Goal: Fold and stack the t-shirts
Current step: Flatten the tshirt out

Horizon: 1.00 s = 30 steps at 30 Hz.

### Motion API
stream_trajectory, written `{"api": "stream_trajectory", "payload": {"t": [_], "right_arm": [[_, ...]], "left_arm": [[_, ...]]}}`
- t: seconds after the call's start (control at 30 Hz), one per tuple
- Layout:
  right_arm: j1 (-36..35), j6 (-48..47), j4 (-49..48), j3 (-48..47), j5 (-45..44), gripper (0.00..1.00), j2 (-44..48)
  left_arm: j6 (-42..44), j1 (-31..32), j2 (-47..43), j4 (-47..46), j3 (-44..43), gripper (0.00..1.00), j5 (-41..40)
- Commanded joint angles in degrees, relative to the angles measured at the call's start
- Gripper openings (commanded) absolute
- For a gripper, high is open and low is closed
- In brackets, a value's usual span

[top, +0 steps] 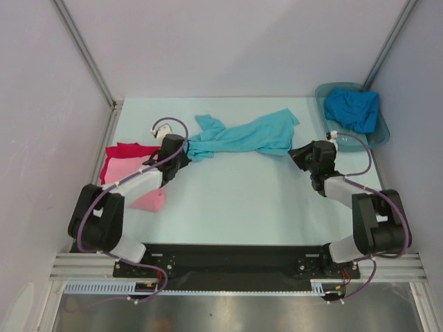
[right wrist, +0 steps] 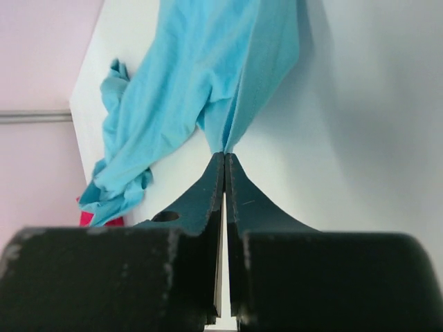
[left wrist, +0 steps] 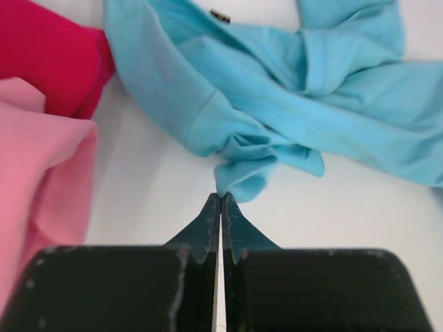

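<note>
Clearly the turquoise t-shirt (top: 242, 136) lies twisted across the middle of the table (top: 242, 207). The left gripper (left wrist: 220, 200) and right gripper (right wrist: 225, 155) each clamp 1 end, likely to pull it flat for folding. Just left sit the red t-shirt (top: 124, 151) and pink t-shirt (top: 145, 190).

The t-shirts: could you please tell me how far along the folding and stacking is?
Looks done: the red shirt and pink shirt lie folded together at the left. In hand: the turquoise shirt, stretched across the table, left jaws and right jaws each shut on an end. Left: folding it, then the blue shirt still bunched in the light blue tub.
</note>
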State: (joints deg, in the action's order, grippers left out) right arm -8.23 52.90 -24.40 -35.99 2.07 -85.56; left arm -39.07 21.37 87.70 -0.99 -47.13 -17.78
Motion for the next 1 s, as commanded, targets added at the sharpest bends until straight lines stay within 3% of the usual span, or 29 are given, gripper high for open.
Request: {"api": "stream_trajectory", "payload": {"t": [0.0, 0.27, 0.63, 0.97], "right_arm": [[1.6, -0.6, 7.5, -0.7, -2.1, 0.00, 7.7], [7.8, -0.3, 22.7, 0.4, -4.5, 0.00, 21.1], [20.3, 2.1, 31.3, 1.1, 1.0, 0.00, 32.2], [22.6, 4.1, 39.8, 6.2, 9.0, 0.00, 41.2]], "left_arm": [[-0.7, 0.4, -8.1, 9.8, -4.3, 0.00, -2.5], [-4.4, 2.3, -24.5, 21.7, -1.2, 0.00, -4.5], [-4.1, 2.3, -39.3, 35.5, -6.2, 0.01, -5.8], [-9.9, 3.2, -50.7, 44.8, -2.3, 0.00, -1.1]]}}
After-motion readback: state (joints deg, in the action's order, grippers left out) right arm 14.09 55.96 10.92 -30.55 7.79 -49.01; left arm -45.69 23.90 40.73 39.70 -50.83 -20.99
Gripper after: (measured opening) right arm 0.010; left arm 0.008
